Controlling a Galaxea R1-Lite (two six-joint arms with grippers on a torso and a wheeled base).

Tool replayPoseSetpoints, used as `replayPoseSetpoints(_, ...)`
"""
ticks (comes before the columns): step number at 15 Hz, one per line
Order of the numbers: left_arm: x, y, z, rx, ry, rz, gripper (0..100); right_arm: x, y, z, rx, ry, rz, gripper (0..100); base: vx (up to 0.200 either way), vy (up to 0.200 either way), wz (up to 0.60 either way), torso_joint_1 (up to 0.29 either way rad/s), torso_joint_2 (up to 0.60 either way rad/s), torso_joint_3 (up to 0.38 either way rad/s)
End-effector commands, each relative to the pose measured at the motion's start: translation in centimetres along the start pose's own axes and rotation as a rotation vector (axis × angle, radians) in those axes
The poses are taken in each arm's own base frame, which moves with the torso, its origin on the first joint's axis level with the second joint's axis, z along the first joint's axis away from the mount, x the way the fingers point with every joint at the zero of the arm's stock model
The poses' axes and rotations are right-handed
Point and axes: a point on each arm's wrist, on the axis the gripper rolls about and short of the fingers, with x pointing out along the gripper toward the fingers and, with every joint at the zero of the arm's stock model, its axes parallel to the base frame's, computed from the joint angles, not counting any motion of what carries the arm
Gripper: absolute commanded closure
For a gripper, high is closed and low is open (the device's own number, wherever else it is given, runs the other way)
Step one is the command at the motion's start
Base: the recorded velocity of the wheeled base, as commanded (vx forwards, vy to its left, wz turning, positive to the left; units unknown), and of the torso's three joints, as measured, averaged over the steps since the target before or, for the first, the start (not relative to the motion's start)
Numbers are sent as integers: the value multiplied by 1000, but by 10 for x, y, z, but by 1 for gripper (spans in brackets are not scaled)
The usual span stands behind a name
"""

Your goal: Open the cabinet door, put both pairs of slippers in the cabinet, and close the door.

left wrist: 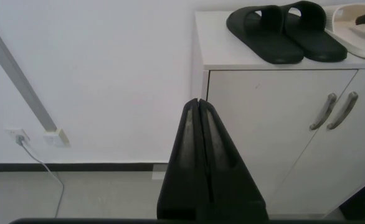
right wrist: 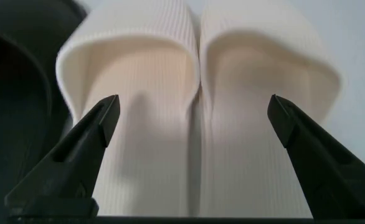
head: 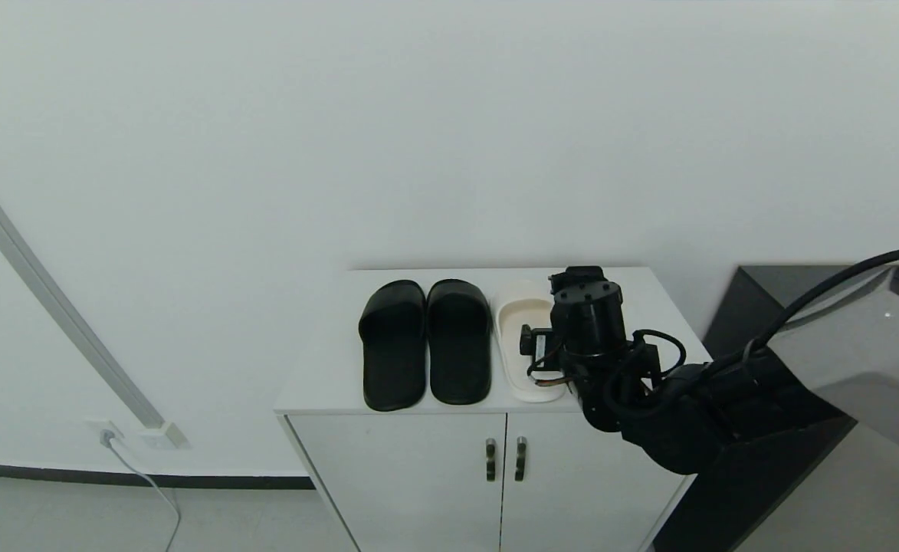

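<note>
White wall [head: 418, 138] is filling the background, with a grey strip [head: 43, 291] running down it toward 5 o'clock to a socket [head: 104, 433], where a cable [head: 150, 483] is hanging to the floor [head: 50, 521]. At 3 o'clock from the socket the cabinet [head: 403, 475] is standing with both doors shut and their handles [head: 503, 458] sitting side by side. On its top the black slippers [head: 426, 345] are lying together, and the white slippers [head: 522, 345] are lying just at their 3 o'clock. The right claw [right wrist: 193, 106] is hanging over the white pair with its fingers spread apart, one off each outer side. The left claw [left wrist: 198, 102] is pressed together, holding nothing, low at the cabinet's 9 o'clock.
</note>
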Motion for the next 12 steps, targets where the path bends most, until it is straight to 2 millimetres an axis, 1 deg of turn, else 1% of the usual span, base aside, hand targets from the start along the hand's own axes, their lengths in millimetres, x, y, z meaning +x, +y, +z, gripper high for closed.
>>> replayPoseSetpoints(1, 0, 0, 0, 0, 0, -1, 100, 25, -2, -9, -26, -31, -19, 0, 0, 0, 0, 0, 0, 0)
replayPoseSetpoints(4, 0, 0, 0, 0, 0, 1, 100, 45, 0, -11, -54, -76, -24, 0, 0, 0, 0, 0, 0, 0)
replayPoseSetpoints(5, 0, 0, 0, 0, 0, -1, 100, 48, 1, -12, -51, -80, -25, 0, 0, 0, 0, 0, 0, 0)
replayPoseSetpoints(6, 0, 0, 0, 0, 0, -1, 100, 52, 0, -10, -45, -85, -25, 100, 0, 0, 0, 0, 0, 0)
replayPoseSetpoints(9, 0, 0, 0, 0, 0, -1, 100, 60, -2, -6, -32, -100, -33, 100, 0, 0, 0, 0, 0, 0)
replayPoseSetpoints(11, 0, 0, 0, 0, 0, -1, 100, 60, -3, -3, -25, -109, -35, 100, 0, 0, 0, 0, 0, 0)
replayPoseSetpoints(12, 0, 0, 0, -2, 0, 1, 100, 57, -4, 3, -18, -119, -33, 100, 0, 0, 0, 0, 0, 0)
